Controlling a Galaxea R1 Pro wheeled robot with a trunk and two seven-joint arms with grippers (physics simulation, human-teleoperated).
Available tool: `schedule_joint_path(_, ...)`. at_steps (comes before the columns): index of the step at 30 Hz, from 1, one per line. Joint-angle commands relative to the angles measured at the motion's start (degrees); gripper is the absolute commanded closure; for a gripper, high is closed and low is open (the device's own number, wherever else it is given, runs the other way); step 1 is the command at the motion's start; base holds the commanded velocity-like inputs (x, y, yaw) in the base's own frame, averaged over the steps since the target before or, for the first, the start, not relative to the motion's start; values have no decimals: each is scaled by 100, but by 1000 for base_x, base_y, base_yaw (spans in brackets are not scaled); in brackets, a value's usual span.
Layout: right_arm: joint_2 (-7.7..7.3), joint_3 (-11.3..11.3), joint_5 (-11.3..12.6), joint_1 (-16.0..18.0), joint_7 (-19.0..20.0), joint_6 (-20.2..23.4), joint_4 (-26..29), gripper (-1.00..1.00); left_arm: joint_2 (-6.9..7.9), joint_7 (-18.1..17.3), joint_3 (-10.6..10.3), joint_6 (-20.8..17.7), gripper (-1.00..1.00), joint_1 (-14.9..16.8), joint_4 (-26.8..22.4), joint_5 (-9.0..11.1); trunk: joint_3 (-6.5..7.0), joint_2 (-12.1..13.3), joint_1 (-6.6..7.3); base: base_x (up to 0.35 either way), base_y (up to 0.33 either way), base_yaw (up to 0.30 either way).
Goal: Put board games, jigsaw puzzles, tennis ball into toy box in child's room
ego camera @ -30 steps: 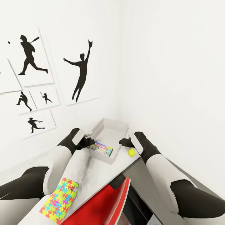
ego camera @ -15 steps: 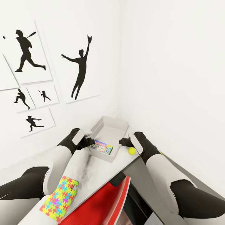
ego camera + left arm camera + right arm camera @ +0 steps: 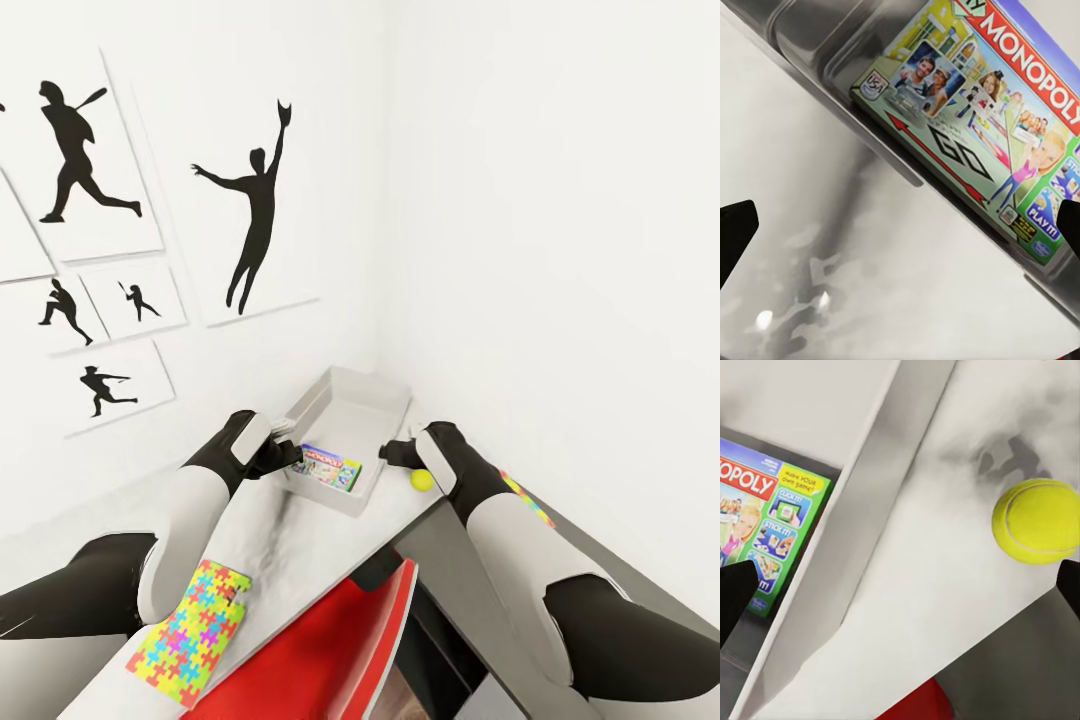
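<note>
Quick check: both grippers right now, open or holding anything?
Left gripper: open, empty, by the shallow grey toy box.
Right gripper: open, empty, beside the small yellow-green tennis ball.

I have both arms stretched forward, elbows bent, wrists angled inward. My left hand (image 3: pixel 291 455) and right hand (image 3: pixel 392 452) both sit spread wide, holding nothing.
</note>
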State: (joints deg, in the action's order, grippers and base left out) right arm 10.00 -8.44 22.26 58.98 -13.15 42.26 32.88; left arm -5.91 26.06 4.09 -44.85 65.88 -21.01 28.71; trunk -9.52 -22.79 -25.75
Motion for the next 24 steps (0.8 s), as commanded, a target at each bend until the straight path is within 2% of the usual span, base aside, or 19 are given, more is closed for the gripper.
schedule_joint_path(1, 0, -22, 55, 6, -51, 14, 6, -100, -6, 45, 43, -15, -100, 4, -9, 36, -14, -13, -4, 0, 0, 0)
schedule_joint_path(6, 0, -163, 60, 0, -14, 11, 37, -100, -6, 43, 46, -15, -100, 4, -9, 38, -16, -13, -4, 0, 0, 0)
schedule_joint_path(17, 0, -724, 75, -1, 684, 10, 461, -100, -6, 40, 43, -16, -100, 4, -9, 38, -16, -13, -4, 0, 0, 0)
schedule_joint_path(24, 0, -813, 84, -1, 753, -72, 510, -100, -6, 40, 40, -23, -100, 4, -16, 41, -16, -13, -4, 0, 0, 0)
